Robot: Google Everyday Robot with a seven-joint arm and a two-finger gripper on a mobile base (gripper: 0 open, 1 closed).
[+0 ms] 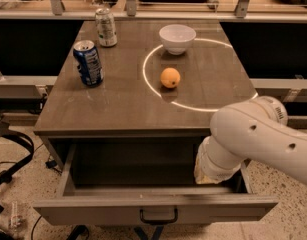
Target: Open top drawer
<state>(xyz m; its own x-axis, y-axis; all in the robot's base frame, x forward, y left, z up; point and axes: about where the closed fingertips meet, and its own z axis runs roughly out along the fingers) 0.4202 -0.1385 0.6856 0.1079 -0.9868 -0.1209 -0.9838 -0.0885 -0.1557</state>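
Observation:
The top drawer [93,210] stands pulled out from under the tabletop. Its wide grey front panel is nearest me, with a dark loop handle [158,216] at its centre. Its interior [128,166] is dark and looks empty. My white arm [263,134] comes in from the right and bends down into the drawer's right end. My gripper [210,176] is at the arm's lower end, inside the drawer near the right wall, mostly hidden by the wrist and the drawer front. It is away from the handle.
On the tabletop [123,104] stand a blue can [88,62], a silver can [106,26], a white bowl [177,38] and an orange [170,77] inside a ring of light. Black cables [13,159] lie on the floor at left.

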